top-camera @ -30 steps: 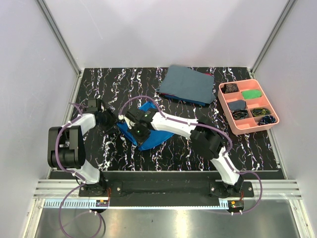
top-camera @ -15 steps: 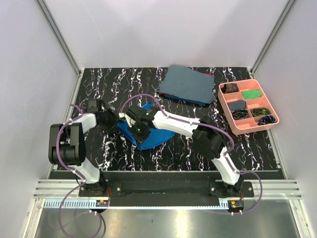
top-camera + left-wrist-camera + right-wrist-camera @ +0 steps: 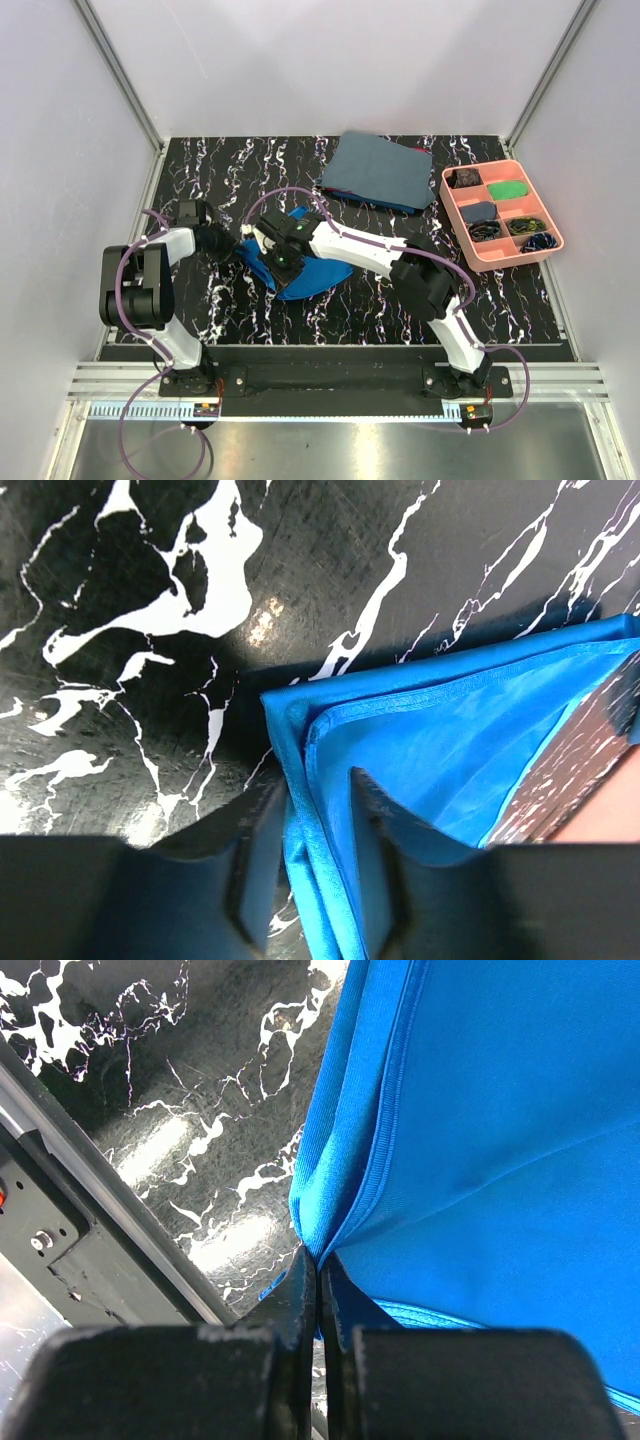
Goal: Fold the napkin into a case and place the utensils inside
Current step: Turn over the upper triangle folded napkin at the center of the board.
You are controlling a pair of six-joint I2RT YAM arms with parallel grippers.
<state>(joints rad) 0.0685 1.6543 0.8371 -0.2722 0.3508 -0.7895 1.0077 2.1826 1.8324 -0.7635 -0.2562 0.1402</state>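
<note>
Our right gripper was pinched tight on a fold of the napkin. Our left gripper had its jaws apart astride the cloth's hemmed edge and was not clamping it. The napkin lay partly folded on the marbled table, well to the left of the pink tray, with both grippers at its side farther from that tray.

Lab bench: white-walled enclosure, aluminium rails
</note>
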